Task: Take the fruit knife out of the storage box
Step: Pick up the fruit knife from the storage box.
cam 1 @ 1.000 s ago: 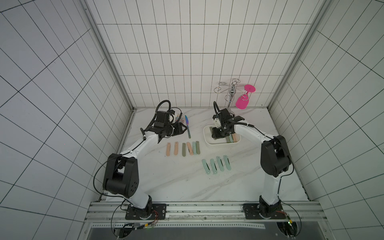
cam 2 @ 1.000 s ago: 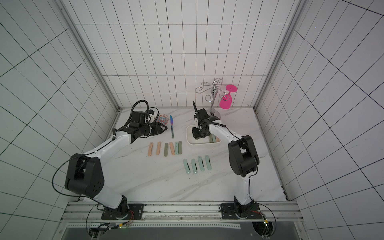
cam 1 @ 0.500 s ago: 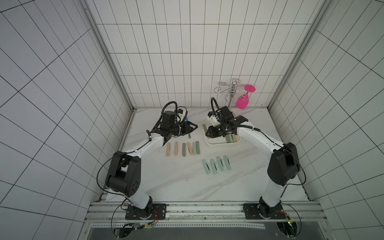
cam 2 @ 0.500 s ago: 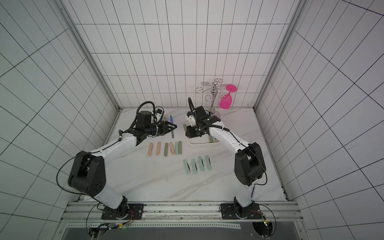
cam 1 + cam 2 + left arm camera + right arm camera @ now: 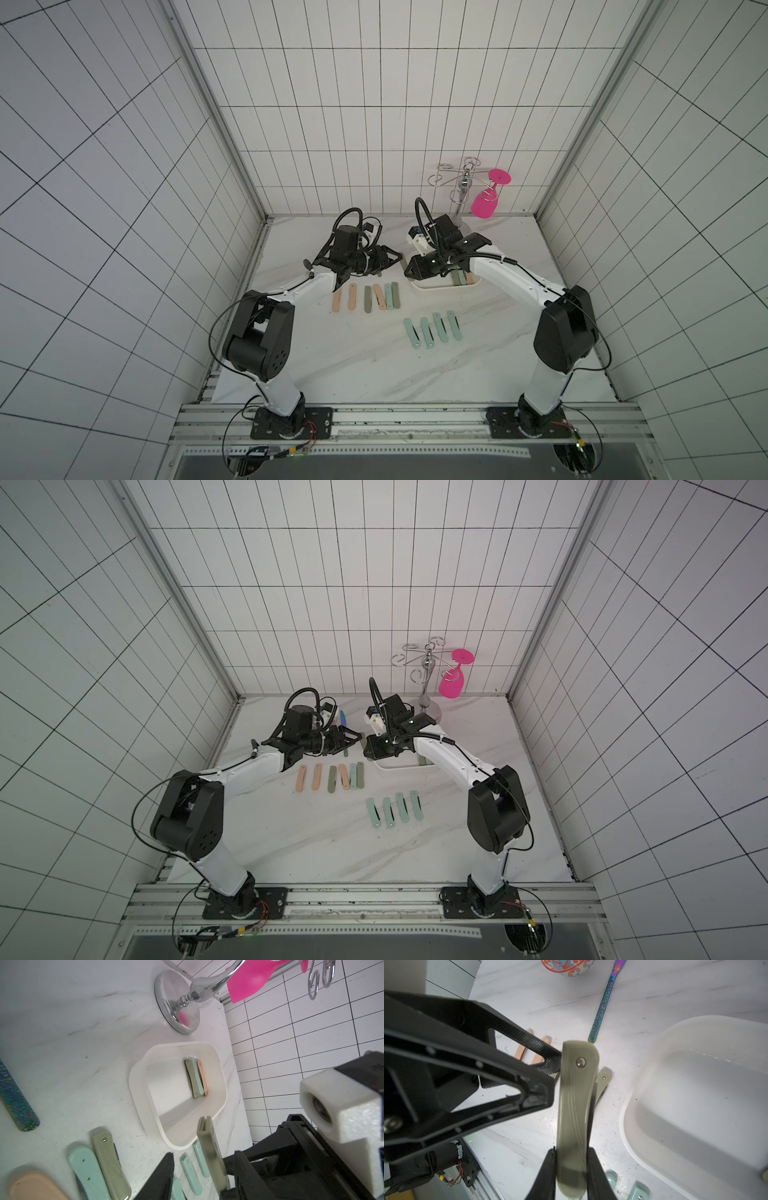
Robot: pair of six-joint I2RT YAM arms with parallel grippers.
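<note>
Aloft, the right gripper [image 5: 571, 1154] pinches one olive fruit knife [image 5: 576, 1093] beside the storage box [image 5: 137, 1093].
Near its tip, the left gripper [image 5: 555, 1076] is spread; three folded knives [image 5: 196, 1078] lie boxed, with a six-knife row [image 5: 365, 297] and four-knife row [image 5: 432, 334] outside.

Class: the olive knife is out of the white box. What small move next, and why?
Probably close the left tool on the free end of the fruit knife: the right tool holds its other end outside the storage box, and the open left tool sits at that end.
</note>
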